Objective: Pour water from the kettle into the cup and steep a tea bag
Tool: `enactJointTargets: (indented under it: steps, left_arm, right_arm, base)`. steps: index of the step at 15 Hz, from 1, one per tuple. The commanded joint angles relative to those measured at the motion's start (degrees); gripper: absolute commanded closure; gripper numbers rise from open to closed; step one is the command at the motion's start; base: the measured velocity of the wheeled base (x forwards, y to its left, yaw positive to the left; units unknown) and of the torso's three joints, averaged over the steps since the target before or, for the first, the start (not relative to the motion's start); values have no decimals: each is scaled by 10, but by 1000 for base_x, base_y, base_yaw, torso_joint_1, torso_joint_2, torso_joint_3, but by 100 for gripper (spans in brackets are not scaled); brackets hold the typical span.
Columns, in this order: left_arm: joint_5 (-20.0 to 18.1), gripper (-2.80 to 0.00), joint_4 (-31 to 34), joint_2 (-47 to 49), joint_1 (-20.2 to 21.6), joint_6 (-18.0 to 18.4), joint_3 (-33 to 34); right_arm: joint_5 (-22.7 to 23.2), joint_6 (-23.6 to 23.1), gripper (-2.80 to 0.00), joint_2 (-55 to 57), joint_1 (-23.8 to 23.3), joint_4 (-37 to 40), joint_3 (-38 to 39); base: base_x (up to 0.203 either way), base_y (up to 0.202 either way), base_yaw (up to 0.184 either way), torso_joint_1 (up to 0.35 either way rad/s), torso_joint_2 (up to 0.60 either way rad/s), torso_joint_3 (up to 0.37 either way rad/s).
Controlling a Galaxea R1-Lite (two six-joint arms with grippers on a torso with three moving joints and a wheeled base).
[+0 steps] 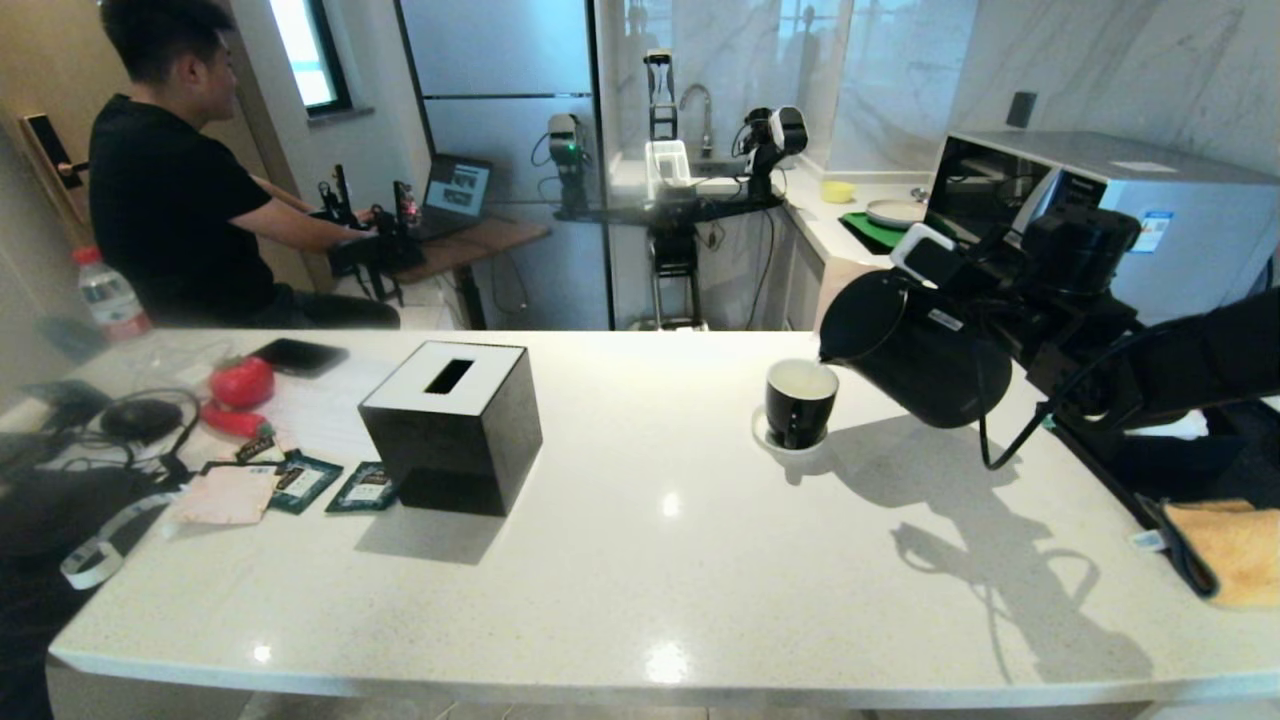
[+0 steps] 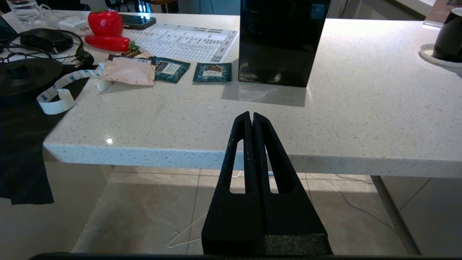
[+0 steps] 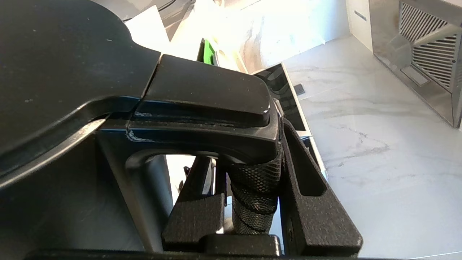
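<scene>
My left gripper (image 2: 251, 119) hangs parked in front of the counter's near edge, fingers pressed together on nothing. Out on the counter (image 1: 640, 560), the cup (image 1: 800, 402) sits on its saucer (image 1: 764, 432). My right gripper (image 3: 252, 202) clamps the kettle (image 1: 915, 355) by its handle, tilted, spout just over the cup's rim. I judge pouring underway; I see no stream. The sachets (image 1: 335, 485) lie untouched far left, so steeping remains.
</scene>
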State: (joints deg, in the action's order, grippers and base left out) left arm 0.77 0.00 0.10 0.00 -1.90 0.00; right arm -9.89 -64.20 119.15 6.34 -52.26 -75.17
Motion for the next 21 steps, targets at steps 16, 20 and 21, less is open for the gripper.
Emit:
enactJointTargets:
  steps: [16,20,21]
  left_arm:
    - [0,0,0,0,0,0,0]
    - [0,0,0,1,0,0,0]
    - [0,0,0,1,0,0,0]
  right_arm:
    - [0,64,0,-28,-1,-2,21]
    - [-1,95,0,-44,-3,-1,40]
    - [-2,104,0,-48,-4,0,43]
  base:
    - [0,0,0,0,0,0]
    - [0,0,0,0,0,0]
    - [0,0,0,0,0,0]
